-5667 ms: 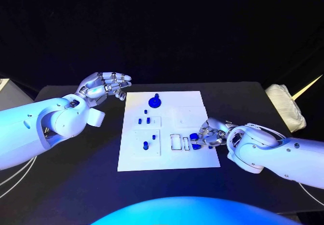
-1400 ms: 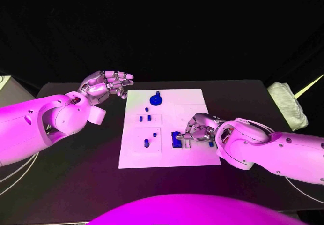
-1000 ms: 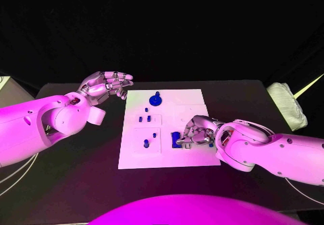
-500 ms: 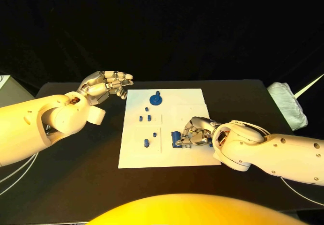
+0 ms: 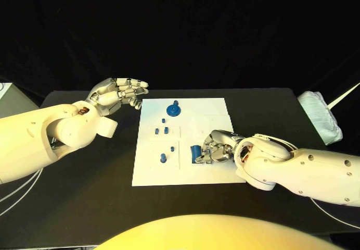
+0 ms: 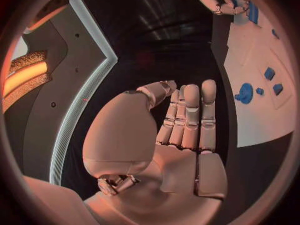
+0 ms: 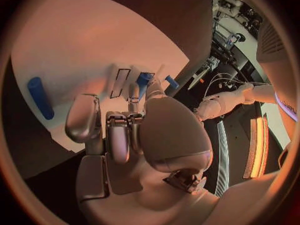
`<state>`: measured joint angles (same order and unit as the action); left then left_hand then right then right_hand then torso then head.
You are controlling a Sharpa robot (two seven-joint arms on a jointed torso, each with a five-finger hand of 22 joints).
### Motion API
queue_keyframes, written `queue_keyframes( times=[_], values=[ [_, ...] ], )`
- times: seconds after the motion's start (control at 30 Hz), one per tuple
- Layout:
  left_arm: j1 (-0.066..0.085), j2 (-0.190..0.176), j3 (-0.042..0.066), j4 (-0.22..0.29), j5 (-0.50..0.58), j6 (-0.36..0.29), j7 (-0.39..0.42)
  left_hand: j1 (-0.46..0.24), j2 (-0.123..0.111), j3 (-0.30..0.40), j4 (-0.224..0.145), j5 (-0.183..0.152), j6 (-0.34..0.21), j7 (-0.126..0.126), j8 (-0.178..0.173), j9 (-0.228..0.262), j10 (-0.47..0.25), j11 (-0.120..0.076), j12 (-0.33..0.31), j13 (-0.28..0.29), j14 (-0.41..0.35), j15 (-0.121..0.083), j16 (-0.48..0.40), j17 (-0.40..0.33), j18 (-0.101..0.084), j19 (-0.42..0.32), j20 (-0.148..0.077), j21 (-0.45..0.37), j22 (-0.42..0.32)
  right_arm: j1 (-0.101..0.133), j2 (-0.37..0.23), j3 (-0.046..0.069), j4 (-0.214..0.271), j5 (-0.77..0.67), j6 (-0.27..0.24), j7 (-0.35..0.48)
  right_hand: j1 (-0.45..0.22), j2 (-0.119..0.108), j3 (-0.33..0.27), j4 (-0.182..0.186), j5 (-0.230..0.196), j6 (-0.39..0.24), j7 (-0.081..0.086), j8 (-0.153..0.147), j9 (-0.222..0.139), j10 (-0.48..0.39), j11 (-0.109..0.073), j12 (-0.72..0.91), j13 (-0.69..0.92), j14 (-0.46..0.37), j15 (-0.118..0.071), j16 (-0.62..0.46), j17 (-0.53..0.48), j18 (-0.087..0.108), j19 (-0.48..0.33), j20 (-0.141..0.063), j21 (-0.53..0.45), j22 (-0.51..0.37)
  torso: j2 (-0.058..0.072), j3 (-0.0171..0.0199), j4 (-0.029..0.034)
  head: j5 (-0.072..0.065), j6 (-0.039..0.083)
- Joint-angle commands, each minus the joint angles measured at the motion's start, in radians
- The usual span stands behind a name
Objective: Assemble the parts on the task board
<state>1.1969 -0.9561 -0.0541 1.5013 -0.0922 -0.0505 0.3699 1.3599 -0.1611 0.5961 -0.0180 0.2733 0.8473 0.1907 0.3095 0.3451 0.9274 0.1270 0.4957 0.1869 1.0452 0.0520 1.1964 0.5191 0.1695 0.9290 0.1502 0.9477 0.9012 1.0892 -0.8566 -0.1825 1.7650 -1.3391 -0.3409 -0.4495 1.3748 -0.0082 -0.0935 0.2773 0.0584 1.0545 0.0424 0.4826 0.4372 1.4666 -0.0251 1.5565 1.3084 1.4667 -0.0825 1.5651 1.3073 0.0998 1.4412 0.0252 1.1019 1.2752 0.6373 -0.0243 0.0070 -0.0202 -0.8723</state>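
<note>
Head view: marked white task board (image 5: 214,174), blue parts (image 5: 173,110).

The right hand (image 5: 216,147) covers the part of the task board (image 5: 213,174) beneath it, so whether its curled fingers pinch the blue part (image 5: 196,153) just beside them cannot be told. In the right wrist view its own palm hides the fingertips' contact. The small blue pieces (image 5: 161,128) beyond that hand look like short pegs.
</note>
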Motion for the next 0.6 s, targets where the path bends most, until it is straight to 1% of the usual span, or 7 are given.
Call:
queue_keyframes(
  times=[0.03, 0.17, 0.27, 0.37, 0.43, 0.5, 0.6],
  values=[
    [-0.001, 0.0, 0.001, 0.002, 0.004, 0.016, 0.004, -0.006, 0.002, 0.006, -0.001, -0.001, -0.001, 0.001, 0.004, 0.001, -0.005, -0.001, 0.007, 0.0, -0.005, -0.001, -0.005, -0.002, 0.015, -0.007, -0.003, -0.001, -0.001, -0.003, -0.008, -0.002, -0.007, -0.029, -0.023, -0.015, 0.01, 0.008, 0.005, 0.004, 0.006, 0.004, -0.001, -0.003, 0.0, 0.1, -0.004, 0.005, 0.256, 0.104, -0.005, 0.006, 0.264, -0.014, 0.006, -0.003, 0.002, 0.002, 0.0, 0.0004, 0.0007, 0.001, 0.001],
    [-0.001, -0.001, 0.001, 0.002, 0.004, 0.017, 0.003, -0.006, 0.002, 0.006, -0.001, -0.001, -0.001, 0.001, 0.004, 0.001, -0.005, -0.001, 0.007, 0.0, -0.005, -0.001, -0.005, -0.002, 0.015, -0.007, -0.003, -0.001, -0.001, -0.003, -0.021, -0.002, 0.006, 0.002, -0.052, 0.029, -0.004, 0.002, 0.003, 0.012, 0.012, 0.004, 0.001, -0.004, -0.002, 0.099, -0.002, 0.003, 0.255, 0.104, -0.004, 0.006, 0.264, -0.013, 0.005, -0.003, -0.004, 0.0, 0.0, 0.0001, 0.0004, 0.002, 0.003],
    [-0.001, -0.002, 0.001, 0.002, 0.004, 0.018, 0.002, -0.006, 0.002, 0.006, -0.001, -0.001, -0.001, 0.001, 0.004, 0.001, -0.005, -0.001, 0.007, 0.0, -0.005, -0.001, -0.005, -0.002, 0.015, -0.007, -0.003, -0.001, -0.001, -0.002, -0.04, -0.001, 0.026, 0.032, -0.095, 0.072, -0.018, -0.008, 0.0, 0.013, 0.014, -0.002, 0.005, -0.007, -0.005, 0.093, 0.001, -0.01, 0.248, 0.104, -0.002, 0.006, 0.264, -0.011, 0.001, -0.001, -0.018, -0.008, 0.0, 0.0003, -0.0009, 0.005, 0.002],
    [-0.001, -0.004, 0.001, 0.002, 0.004, 0.018, 0.002, -0.006, 0.002, 0.006, -0.001, -0.001, -0.001, 0.001, 0.004, 0.001, -0.005, -0.001, 0.007, 0.0, -0.005, -0.001, -0.005, -0.002, 0.015, -0.007, -0.003, -0.001, -0.001, 0.003, -0.07, 0.0, 0.053, 0.063, -0.144, 0.111, -0.046, -0.029, 0.008, 0.013, 0.018, -0.025, 0.018, -0.02, -0.014, 0.083, 0.012, -0.029, 0.237, 0.104, 0.007, 0.006, 0.264, -0.007, -0.008, 0.005, -0.047, -0.023, 0.0, 0.0003, -0.0029, 0.007, 0.006],
    [-0.001, -0.005, 0.0, 0.001, 0.004, 0.017, 0.002, -0.006, 0.002, 0.006, -0.001, -0.001, -0.001, 0.001, 0.004, 0.001, -0.005, -0.001, 0.007, 0.0, -0.005, -0.001, -0.005, -0.002, 0.015, -0.007, -0.003, -0.001, -0.001, 0.011, -0.09, 0.001, 0.068, 0.076, -0.164, 0.124, -0.047, -0.03, 0.011, 0.013, 0.019, -0.026, 0.019, -0.021, -0.014, 0.083, 0.013, -0.028, 0.237, 0.104, 0.008, 0.006, 0.264, -0.007, -0.008, 0.006, -0.046, -0.022, -0.001, -0.0001, -0.0023, 0.005, 0.008],
    [-0.001, -0.006, 0.0, 0.001, 0.004, 0.017, 0.002, -0.006, 0.002, 0.006, -0.001, -0.001, -0.001, 0.001, 0.004, 0.001, -0.005, -0.001, 0.007, 0.0, -0.005, -0.001, -0.005, -0.002, 0.015, -0.007, -0.003, -0.001, -0.001, 0.022, -0.119, 0.001, 0.081, 0.09, -0.178, 0.132, -0.059, -0.052, 0.032, 0.013, 0.023, -0.048, 0.03, -0.035, -0.022, 0.08, 0.022, -0.033, 0.235, 0.104, 0.015, 0.006, 0.264, -0.007, -0.009, 0.012, -0.052, -0.023, -0.002, -0.0011, -0.0015, 0.003, 0.007],
    [-0.001, -0.006, 0.0, 0.001, 0.004, 0.016, 0.001, -0.006, 0.002, 0.006, -0.001, -0.001, -0.001, 0.001, 0.004, 0.001, -0.005, -0.001, 0.007, 0.0, -0.005, -0.001, -0.005, -0.002, 0.015, -0.007, -0.003, -0.001, -0.001, 0.034, -0.158, 0.001, 0.086, 0.097, -0.188, 0.133, -0.053, -0.068, 0.06, 0.011, 0.023, -0.071, 0.041, -0.055, -0.032, 0.079, 0.032, -0.035, 0.234, 0.104, 0.023, 0.006, 0.264, -0.007, -0.008, 0.019, -0.052, -0.021, -0.003, -0.003, -0.0013, 0.005, 0.012]
  ],
)
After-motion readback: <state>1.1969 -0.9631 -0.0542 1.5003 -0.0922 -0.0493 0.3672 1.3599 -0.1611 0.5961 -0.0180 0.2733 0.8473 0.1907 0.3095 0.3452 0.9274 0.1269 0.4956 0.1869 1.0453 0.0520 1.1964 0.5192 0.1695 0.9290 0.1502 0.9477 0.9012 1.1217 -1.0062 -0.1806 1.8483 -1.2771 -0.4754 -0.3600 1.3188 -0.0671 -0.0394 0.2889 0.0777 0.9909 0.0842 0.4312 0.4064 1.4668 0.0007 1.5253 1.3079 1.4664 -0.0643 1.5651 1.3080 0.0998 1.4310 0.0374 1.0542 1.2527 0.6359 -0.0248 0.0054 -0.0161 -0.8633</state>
